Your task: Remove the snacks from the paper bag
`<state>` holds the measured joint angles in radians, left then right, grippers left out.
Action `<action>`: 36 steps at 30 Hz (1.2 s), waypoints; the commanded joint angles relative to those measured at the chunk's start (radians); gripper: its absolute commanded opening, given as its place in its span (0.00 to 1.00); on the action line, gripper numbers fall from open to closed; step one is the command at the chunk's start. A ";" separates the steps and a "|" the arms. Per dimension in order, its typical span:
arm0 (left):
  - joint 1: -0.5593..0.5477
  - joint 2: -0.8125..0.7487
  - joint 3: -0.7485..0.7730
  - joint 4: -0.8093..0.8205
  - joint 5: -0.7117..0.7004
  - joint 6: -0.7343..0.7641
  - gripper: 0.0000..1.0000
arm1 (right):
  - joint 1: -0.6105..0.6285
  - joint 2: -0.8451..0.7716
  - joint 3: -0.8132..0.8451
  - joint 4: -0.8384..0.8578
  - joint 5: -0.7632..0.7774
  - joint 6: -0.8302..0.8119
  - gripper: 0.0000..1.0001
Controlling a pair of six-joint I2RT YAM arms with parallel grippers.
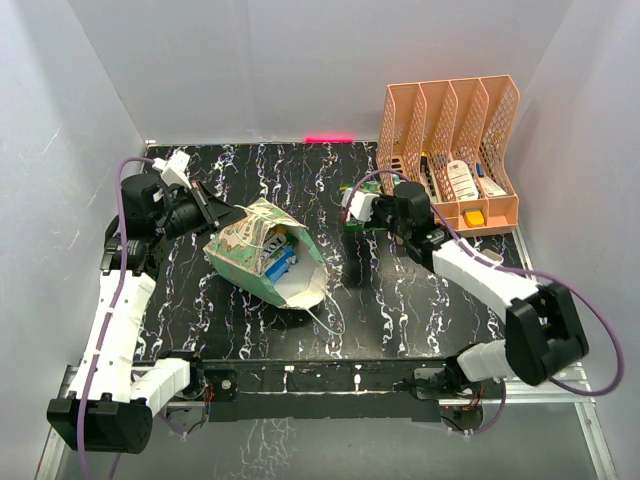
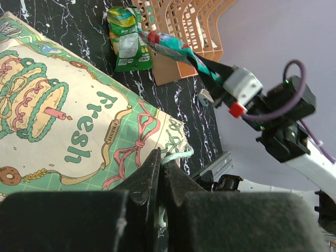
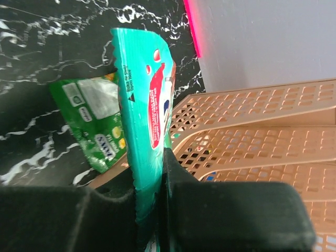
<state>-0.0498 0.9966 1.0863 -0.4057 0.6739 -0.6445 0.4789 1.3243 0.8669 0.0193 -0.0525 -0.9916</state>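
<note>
The mint-green paper bag [image 1: 250, 245] [image 2: 79, 121] lies on its side, mouth toward the front right. Several snacks [image 1: 279, 258] show inside it. My left gripper [image 1: 212, 208] [image 2: 163, 157] is shut on the bag's string handle [image 2: 178, 155] at its back left corner. My right gripper [image 1: 352, 205] [image 3: 157, 157] is shut on a teal-green snack packet [image 3: 144, 94] [image 2: 178, 50], held edge-up above the table right of the bag. Beneath it a green XOX packet [image 3: 97, 121] [image 2: 127, 42] [image 1: 358, 226] lies flat on the table.
The peach mesh organizer [image 1: 450, 150] [image 3: 252, 131] with small boxes and bottles stands at the back right, close to my right gripper. The bag's other string handle [image 1: 325, 315] trails toward the table's front edge. White walls close in the table.
</note>
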 commanded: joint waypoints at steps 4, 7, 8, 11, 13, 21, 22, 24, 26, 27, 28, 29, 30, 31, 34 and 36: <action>-0.001 -0.008 0.057 -0.014 0.036 0.000 0.00 | -0.125 0.180 0.172 0.256 -0.204 -0.155 0.07; -0.001 -0.007 0.068 -0.013 0.045 -0.008 0.00 | -0.141 0.257 0.216 0.276 -0.219 -0.178 0.07; -0.001 -0.009 0.069 -0.009 0.046 -0.009 0.00 | -0.144 0.278 0.227 0.280 -0.225 -0.192 0.07; -0.001 -0.003 0.086 -0.027 0.041 0.002 0.00 | -0.147 0.341 0.263 0.281 -0.225 -0.233 0.07; -0.001 0.000 0.094 -0.036 0.038 0.010 0.00 | -0.149 0.379 0.279 0.284 -0.228 -0.259 0.07; -0.001 0.001 0.090 -0.031 0.048 0.004 0.00 | -0.150 0.443 0.255 0.325 -0.171 -0.288 0.07; -0.001 0.002 0.089 -0.028 0.051 0.002 0.00 | -0.150 0.453 0.247 0.328 -0.166 -0.292 0.07; -0.001 -0.001 0.089 -0.024 0.055 0.000 0.00 | -0.150 0.463 0.230 0.334 -0.165 -0.299 0.07; -0.001 -0.002 0.089 -0.024 0.052 -0.001 0.00 | -0.149 0.471 0.212 0.338 -0.173 -0.301 0.07; -0.001 -0.002 0.088 -0.026 0.049 0.000 0.00 | -0.150 0.476 0.202 0.339 -0.178 -0.305 0.07; -0.001 -0.002 0.088 -0.027 0.049 -0.001 0.00 | -0.150 0.484 0.191 0.340 -0.187 -0.313 0.07; -0.001 -0.003 0.088 -0.028 0.050 0.000 0.00 | -0.150 0.490 0.181 0.339 -0.188 -0.320 0.07; -0.001 -0.005 0.087 -0.028 0.051 -0.001 0.00 | -0.151 0.493 0.170 0.338 -0.184 -0.324 0.07; -0.001 -0.007 0.088 -0.030 0.050 0.000 0.00 | -0.150 0.497 0.153 0.338 -0.176 -0.328 0.07; -0.001 -0.010 0.089 -0.036 0.048 0.004 0.00 | -0.154 0.494 0.114 0.345 -0.176 -0.324 0.07; -0.002 -0.010 0.086 -0.036 0.049 0.004 0.00 | -0.154 0.492 0.086 0.364 -0.192 -0.322 0.07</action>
<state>-0.0498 1.0035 1.1427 -0.4351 0.6968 -0.6395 0.3317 1.8168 0.9958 0.3046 -0.2321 -1.2980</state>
